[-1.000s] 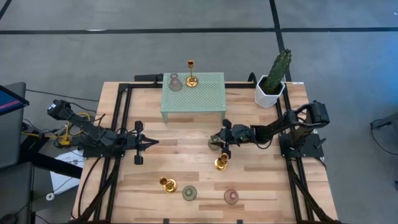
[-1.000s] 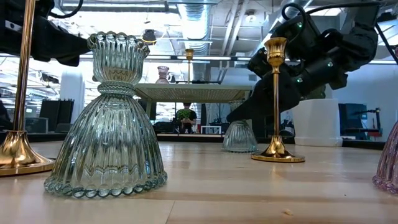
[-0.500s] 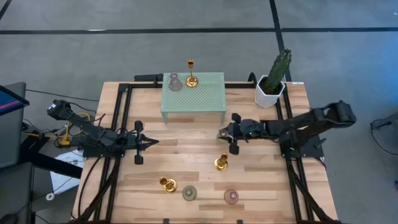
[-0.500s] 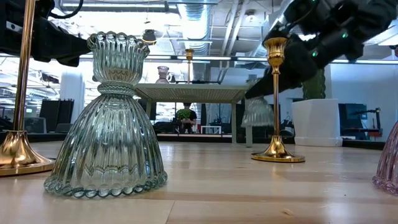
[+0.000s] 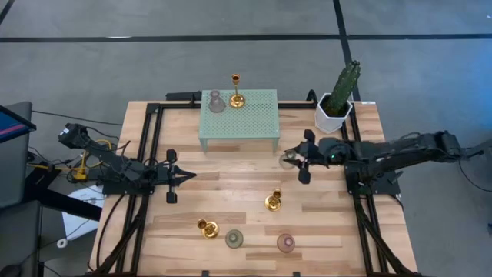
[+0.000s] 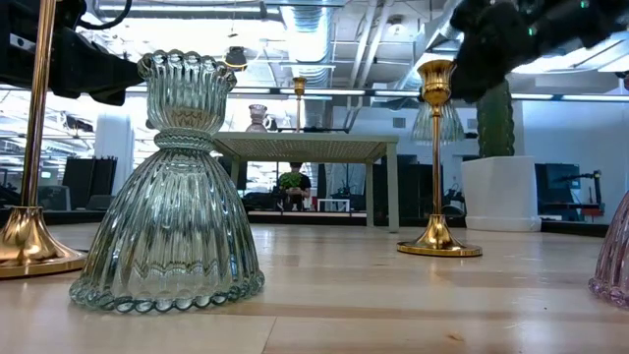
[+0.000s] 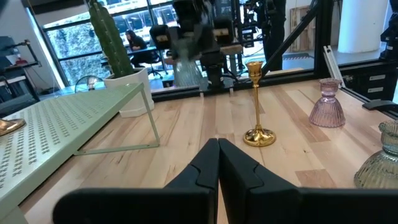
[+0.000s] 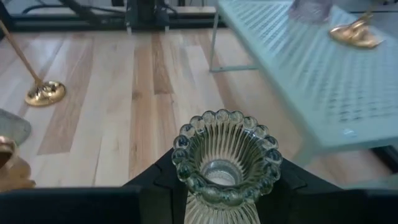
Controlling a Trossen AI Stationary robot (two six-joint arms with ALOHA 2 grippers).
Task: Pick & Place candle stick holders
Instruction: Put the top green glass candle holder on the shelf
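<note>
Right gripper (image 5: 294, 158) clamps ribbed sage-green glass bell holder (image 8: 225, 163), mid-right of high view, airborne beside mint perforated stand (image 5: 239, 112). Your risk: clipping stand edge, glass slipping. Left gripper (image 7: 217, 163) closed, idle.

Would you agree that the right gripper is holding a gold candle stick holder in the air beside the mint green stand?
Not quite: the right gripper holds a sage green glass holder, not a gold one, as the right wrist view shows. It is indeed held in the air beside the mint green stand.
</note>
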